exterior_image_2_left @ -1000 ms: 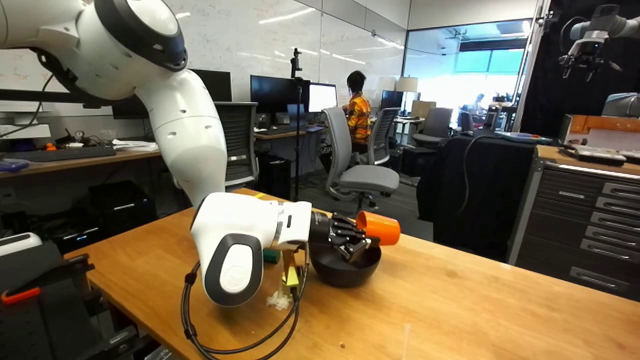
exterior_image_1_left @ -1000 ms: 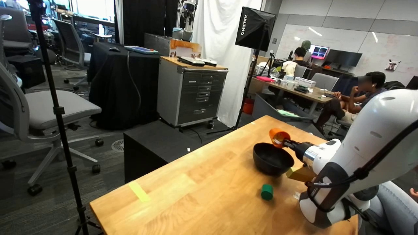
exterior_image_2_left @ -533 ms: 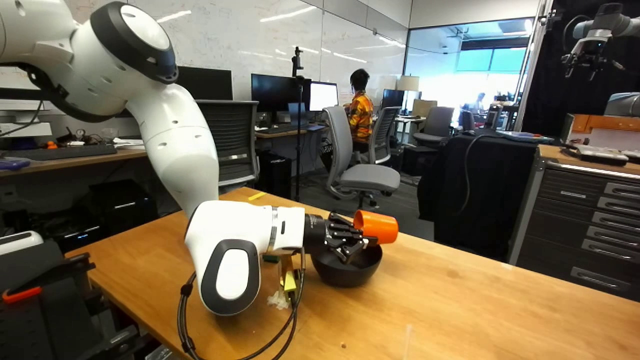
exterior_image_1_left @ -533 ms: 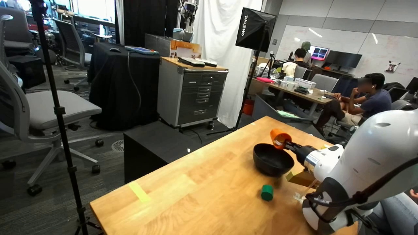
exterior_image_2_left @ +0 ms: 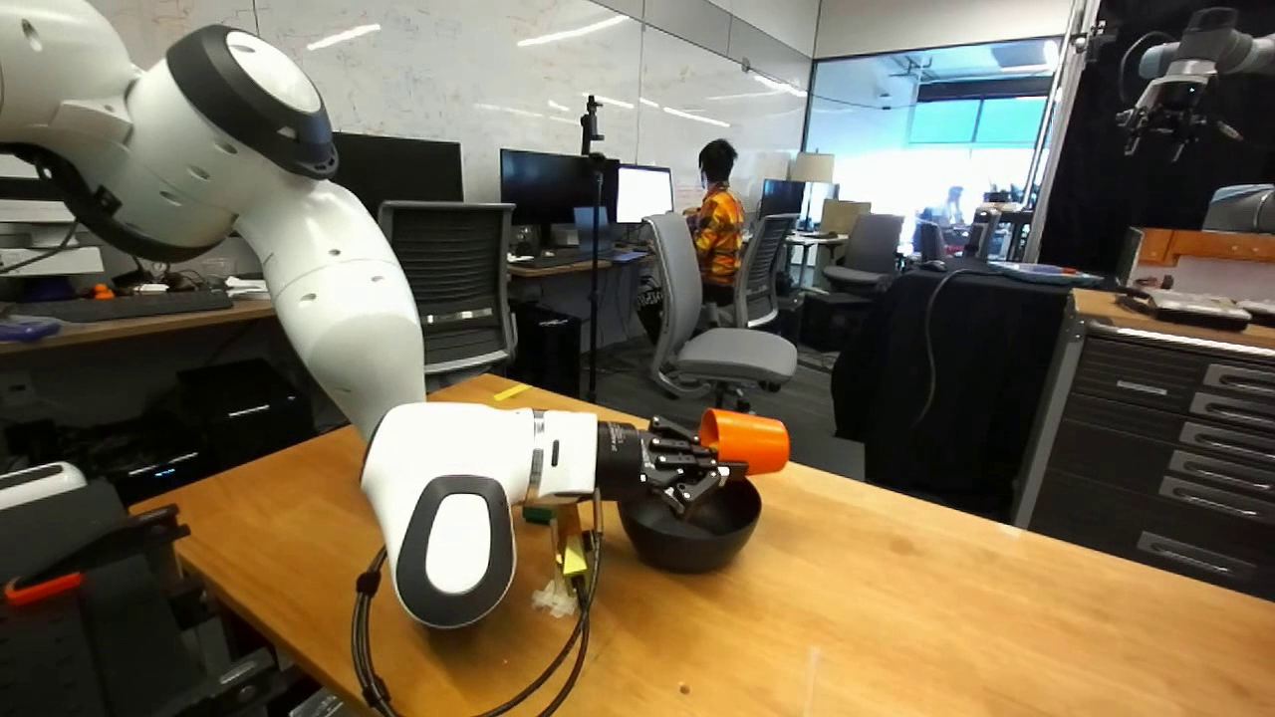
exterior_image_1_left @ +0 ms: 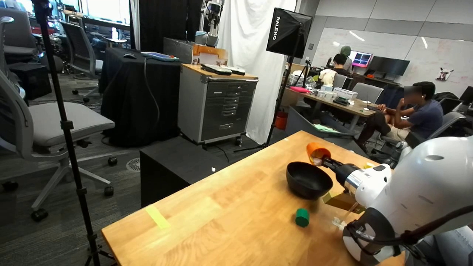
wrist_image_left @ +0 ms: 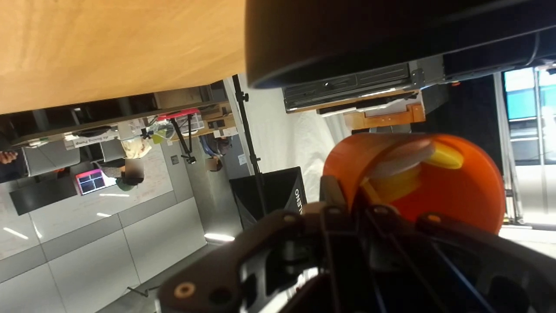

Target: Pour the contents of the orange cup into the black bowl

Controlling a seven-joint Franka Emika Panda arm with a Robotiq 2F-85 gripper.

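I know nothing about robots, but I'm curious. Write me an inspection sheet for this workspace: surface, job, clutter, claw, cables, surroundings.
Surface: wooden table, a yellow tape strip on it.
Job's things: orange cup held tipped on its side near the black bowl; pale and yellow pieces show inside the cup.
Clutter: green block on the table near the bowl.
Claw: closed on the cup's wall near its mouth.
Cables: black cables hang below the white arm.
Surroundings: seated person, grey office chair, drawer cabinet, softbox lamp.
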